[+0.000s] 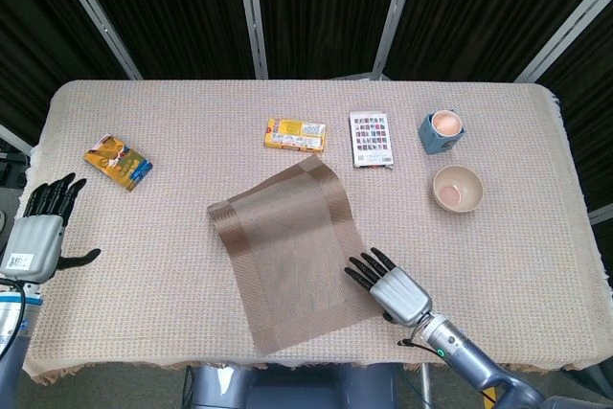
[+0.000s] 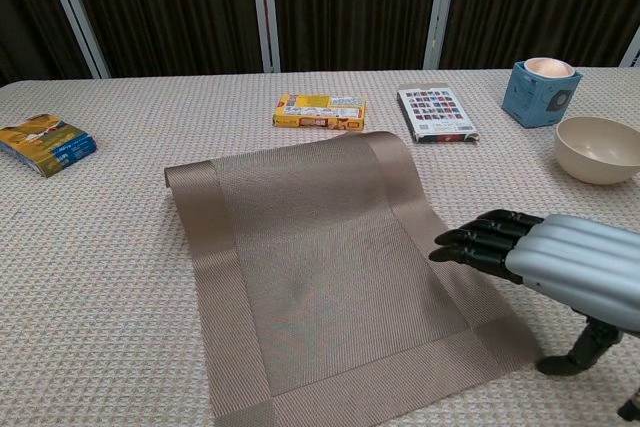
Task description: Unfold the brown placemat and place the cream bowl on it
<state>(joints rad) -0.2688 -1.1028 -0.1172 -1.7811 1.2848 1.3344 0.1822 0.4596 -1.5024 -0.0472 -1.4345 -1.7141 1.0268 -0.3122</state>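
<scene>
Both hands, right hand (image 1: 397, 292) and left hand (image 1: 36, 234), have ribbed silver backs and black fingers (image 2: 478, 243).

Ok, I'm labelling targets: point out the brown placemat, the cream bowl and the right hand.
brown placemat (image 1: 292, 256), head view, centre weave.
cream bowl (image 1: 458, 189), head view, inside.
right hand (image 2: 560, 262), chest view, silver back.

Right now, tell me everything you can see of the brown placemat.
The brown placemat is a woven-looking rectangle with a darker border band around a lighter centre. It lies spread open on the table cover, turned at an angle, nearly flat, though its far edge curls up slightly. The right hand hovers over or rests at its near right corner, fingers extended; contact cannot be told. Nothing lies on it; the cream bowl sits apart, to its right.
</scene>
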